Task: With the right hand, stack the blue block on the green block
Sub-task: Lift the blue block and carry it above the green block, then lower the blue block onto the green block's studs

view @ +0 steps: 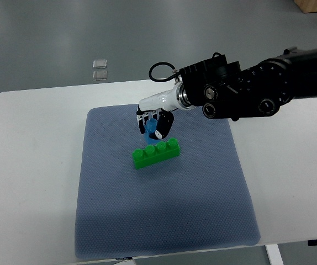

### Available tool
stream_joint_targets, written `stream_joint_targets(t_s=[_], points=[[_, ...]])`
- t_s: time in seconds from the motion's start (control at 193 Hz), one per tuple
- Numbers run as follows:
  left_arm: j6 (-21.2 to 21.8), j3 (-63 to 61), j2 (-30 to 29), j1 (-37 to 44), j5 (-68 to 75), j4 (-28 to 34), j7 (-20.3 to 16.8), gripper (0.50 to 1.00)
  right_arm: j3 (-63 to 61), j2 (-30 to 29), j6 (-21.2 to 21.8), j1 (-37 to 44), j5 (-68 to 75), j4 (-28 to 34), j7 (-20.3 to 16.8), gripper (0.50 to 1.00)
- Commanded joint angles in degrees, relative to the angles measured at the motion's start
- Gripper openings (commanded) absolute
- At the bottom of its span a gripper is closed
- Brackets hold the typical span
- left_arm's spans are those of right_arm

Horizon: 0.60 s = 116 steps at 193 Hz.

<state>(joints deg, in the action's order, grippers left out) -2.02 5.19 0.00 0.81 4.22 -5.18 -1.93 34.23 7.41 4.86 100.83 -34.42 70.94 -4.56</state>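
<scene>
A green block (156, 153) with a row of studs lies on the blue-grey mat (164, 215), a little left of the mat's middle. My right hand (155, 125) reaches in from the right edge and hangs just above the green block's far side. Its fingers are curled around a small blue block (150, 130), which shows between them and is seen just beyond the green block's studs; contact between the two blocks cannot be told. Most of the blue block is hidden by the fingers.
The mat lies on a white table (31, 165) whose front edge runs along the bottom. Two small clear plastic pieces (99, 68) lie on the grey floor beyond the table's far edge. The right forearm (247, 88) spans the upper right.
</scene>
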Motion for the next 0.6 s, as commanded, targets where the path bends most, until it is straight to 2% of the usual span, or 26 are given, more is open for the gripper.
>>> stream_joint_targets(t_s=[0.0,0.595], points=[[0.0,0.0,0.0,0.0,0.0,0.0,0.0,1.0,0.1,0.2,0.0,-0.4,0.1,0.0,-1.2,0.588],[0.0,0.0,0.0,0.0,0.0,0.0,0.0,1.0,0.2,0.1,-1.4,-4.0,0.1,-1.5,-1.8,0.59]])
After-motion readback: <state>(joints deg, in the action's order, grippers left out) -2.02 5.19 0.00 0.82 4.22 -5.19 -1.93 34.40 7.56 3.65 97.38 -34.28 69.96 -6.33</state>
